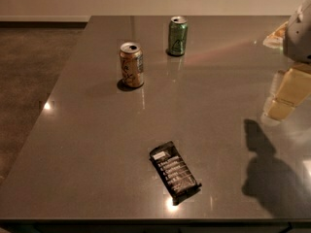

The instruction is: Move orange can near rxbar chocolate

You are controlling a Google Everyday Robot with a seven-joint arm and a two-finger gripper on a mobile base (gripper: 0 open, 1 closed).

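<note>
The orange can (131, 65) stands upright on the grey table (87, 144), left of centre and towards the back. The rxbar chocolate (175, 171) lies flat near the front edge, its white label end pointing away from me, well apart from the can. My gripper (282, 103) hangs at the far right edge of the camera view, well above the table, far from both the can and the bar. It holds nothing that I can see. Its shadow (267, 174) falls on the table at the front right.
A green can (177, 36) stands upright behind and to the right of the orange can. The table's left edge drops to a brown floor (29, 81). A pale wall runs behind the table's back edge.
</note>
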